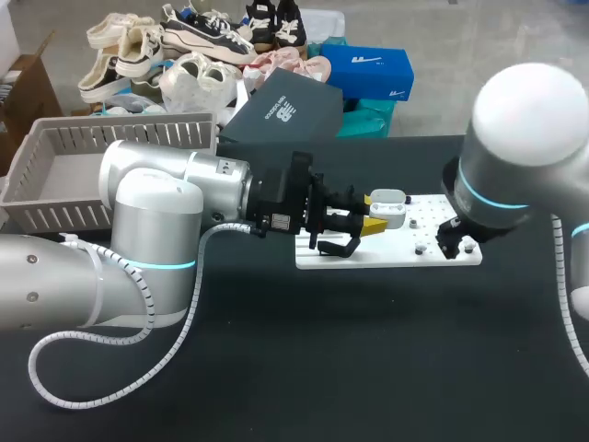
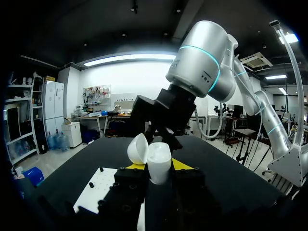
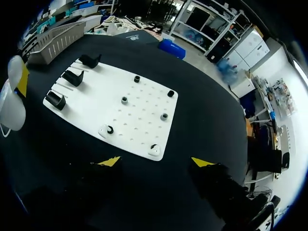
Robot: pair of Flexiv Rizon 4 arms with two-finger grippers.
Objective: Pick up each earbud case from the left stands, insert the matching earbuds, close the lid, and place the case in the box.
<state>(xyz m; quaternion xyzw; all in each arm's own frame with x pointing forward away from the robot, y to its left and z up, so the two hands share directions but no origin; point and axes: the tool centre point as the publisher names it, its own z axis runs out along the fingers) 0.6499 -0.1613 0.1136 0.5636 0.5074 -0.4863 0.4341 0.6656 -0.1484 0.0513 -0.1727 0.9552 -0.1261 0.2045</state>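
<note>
My left gripper [image 1: 366, 224] is shut on a white earbud case [image 1: 387, 205] and holds it above the white board [image 1: 386, 255] with the lid open. In the left wrist view the case [image 2: 159, 166] stands upright between the yellow tips of the left gripper [image 2: 159, 169], its lid [image 2: 137, 148] tipped back. My right gripper [image 3: 156, 162] hangs open over the board's [image 3: 120, 108] near edge, just above a white earbud [image 3: 155, 150]. A second earbud [image 3: 106, 130] sits beside it. Three black stands [image 3: 72, 77] at the board's far end are bare.
A grey slatted basket [image 1: 55, 170] stands at the table's back left. Several short black pegs [image 3: 164, 116] stick up from the board. My right arm [image 2: 197, 72] looms close ahead of the held case. Black tabletop [image 1: 368, 350] stretches in front of the board.
</note>
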